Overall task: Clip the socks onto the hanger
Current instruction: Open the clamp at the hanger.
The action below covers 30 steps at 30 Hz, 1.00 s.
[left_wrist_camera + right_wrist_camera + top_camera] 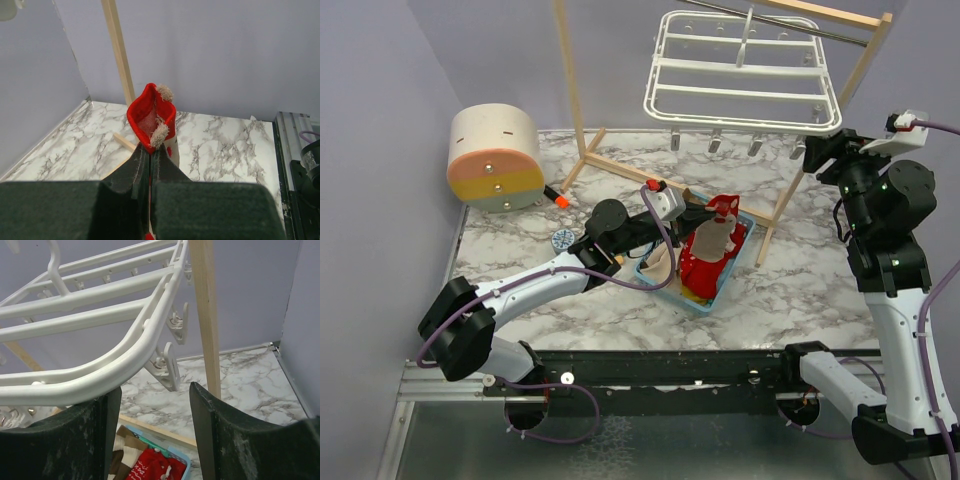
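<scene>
Red sock [148, 116] clamped in L gripper [150, 151], cuff up; R gripper [155, 390] spread, empty, just below hanger [100, 374] rim.

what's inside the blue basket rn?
Red socks, a beige one, a brown-striped one. The pile hides the basket floor and anything beneath.

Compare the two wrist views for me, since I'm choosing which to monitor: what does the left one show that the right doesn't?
Left wrist only: the left gripper shut on a red sock. Right wrist only: the white hanger with its clips, the open right gripper, the blue basket. Both: the wooden stand and marble table.
</scene>
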Available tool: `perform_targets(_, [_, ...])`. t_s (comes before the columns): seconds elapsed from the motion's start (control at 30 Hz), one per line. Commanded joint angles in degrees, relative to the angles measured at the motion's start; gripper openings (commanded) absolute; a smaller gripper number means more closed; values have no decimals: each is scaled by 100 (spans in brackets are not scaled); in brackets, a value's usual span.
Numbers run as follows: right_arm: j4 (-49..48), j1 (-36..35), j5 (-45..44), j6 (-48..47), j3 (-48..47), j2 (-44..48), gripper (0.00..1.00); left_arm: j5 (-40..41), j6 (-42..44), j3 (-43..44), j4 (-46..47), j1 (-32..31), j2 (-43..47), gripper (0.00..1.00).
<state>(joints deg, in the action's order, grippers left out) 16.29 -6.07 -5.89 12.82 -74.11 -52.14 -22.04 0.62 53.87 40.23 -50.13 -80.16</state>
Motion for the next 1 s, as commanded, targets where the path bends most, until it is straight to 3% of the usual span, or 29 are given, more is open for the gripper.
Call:
perform_targets(0.0, [-137, -35, -295, -146, -157, -30, 63, -55, -29, 76, 183, -32, -44, 0])
perform_targets(0.2, [-262, -34, -45, -287, -40, 17, 66, -37, -12, 41, 183, -32, -14, 0])
perform_targets(0.53, [-444, -30, 872, -383, 102, 88, 64, -53, -18, 28, 187, -32, -13, 0])
perform_targets(0.97, [-335, -29, -88, -513, 819, 839, 77, -49, -32, -49, 187, -32, 30, 0])
